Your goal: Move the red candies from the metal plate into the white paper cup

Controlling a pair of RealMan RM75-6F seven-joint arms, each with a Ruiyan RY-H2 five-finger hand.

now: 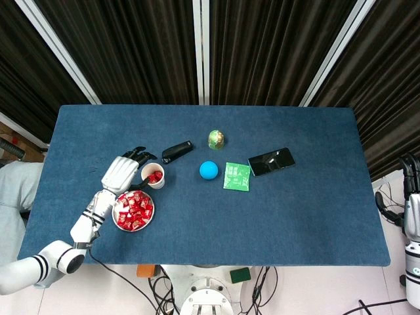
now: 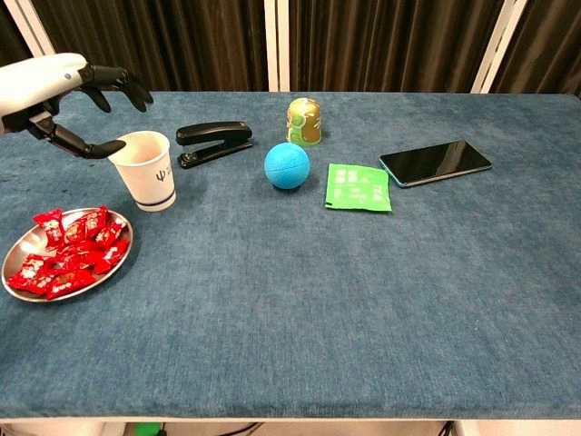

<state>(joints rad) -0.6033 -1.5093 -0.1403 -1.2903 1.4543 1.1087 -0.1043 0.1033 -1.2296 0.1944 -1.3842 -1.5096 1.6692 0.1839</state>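
Observation:
The white paper cup (image 1: 153, 175) (image 2: 146, 171) stands upright just behind the metal plate (image 1: 114, 214) (image 2: 12, 262), with red candies (image 1: 155, 177) showing inside it in the head view. A heap of red candies (image 1: 134, 210) (image 2: 73, 254) fills the plate. My left hand (image 1: 123, 172) (image 2: 50, 86) hovers beside the cup on its left, fingers (image 2: 118, 84) spread above the rim, the thumb reaching close to the rim, nothing between them. My right hand (image 1: 410, 177) hangs off the table's right edge, holding nothing.
Behind the cup lies a black stapler (image 1: 177, 151) (image 2: 213, 143). Further right are a blue ball (image 1: 209, 170) (image 2: 287, 165), a green-gold round object (image 1: 217, 138) (image 2: 303, 121), a green packet (image 1: 237, 176) (image 2: 359, 187) and a black phone (image 1: 271, 161) (image 2: 436, 162).

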